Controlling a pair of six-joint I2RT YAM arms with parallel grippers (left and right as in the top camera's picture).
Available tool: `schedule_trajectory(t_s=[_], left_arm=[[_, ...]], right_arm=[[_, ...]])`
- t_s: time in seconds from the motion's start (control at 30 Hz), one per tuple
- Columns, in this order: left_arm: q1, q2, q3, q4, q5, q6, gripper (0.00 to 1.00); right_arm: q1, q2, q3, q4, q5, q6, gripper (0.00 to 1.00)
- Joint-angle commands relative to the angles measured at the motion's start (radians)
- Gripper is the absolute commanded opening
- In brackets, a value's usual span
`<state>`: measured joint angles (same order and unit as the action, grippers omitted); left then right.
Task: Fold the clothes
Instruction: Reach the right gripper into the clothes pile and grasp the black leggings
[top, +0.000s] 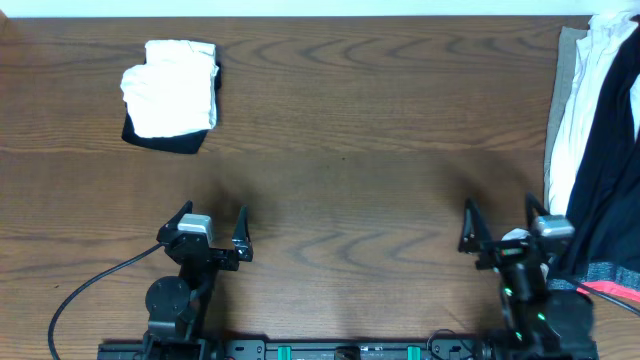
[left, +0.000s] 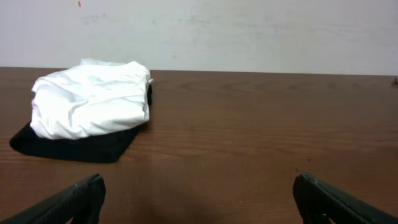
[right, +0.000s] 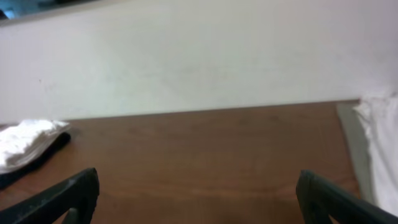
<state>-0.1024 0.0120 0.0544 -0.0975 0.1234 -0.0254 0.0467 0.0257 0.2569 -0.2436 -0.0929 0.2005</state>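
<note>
A folded white garment (top: 170, 88) lies on a folded black one (top: 165, 140) at the table's far left; the left wrist view shows the same white garment (left: 93, 99) and black garment (left: 74, 146). At the right edge is a heap of clothes: beige (top: 568, 90), white (top: 585, 110) and black leggings (top: 610, 180) with a grey waistband edged in red (top: 610, 285). My left gripper (top: 213, 222) stands open near the front, nothing between its fingers. My right gripper (top: 499, 215) is open too, just left of the heap.
The brown wooden table (top: 350, 150) stretches between the two piles. A black cable (top: 80, 300) curves from the left gripper at the front left. A pale wall (left: 249, 31) rises behind the table's far edge.
</note>
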Motion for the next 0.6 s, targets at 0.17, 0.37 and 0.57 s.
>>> schedule_trajectory(t_s=[0.17,0.37,0.57], left_arm=[[-0.006,-0.008,-0.031,-0.006,-0.005,0.006,0.98],[-0.006,-0.008,-0.031,-0.006,-0.005,0.006,0.98],[-0.006,-0.008,-0.031,-0.006,-0.005,0.006,0.98]], right_arm=[[0.005,0.259,0.431,-0.386,0.201,0.061,0.99],[0.005,0.591,0.73,-0.633,0.249,-0.08,0.99],[0.005,0.9,0.916,-0.883,0.329,-0.105,0.99]])
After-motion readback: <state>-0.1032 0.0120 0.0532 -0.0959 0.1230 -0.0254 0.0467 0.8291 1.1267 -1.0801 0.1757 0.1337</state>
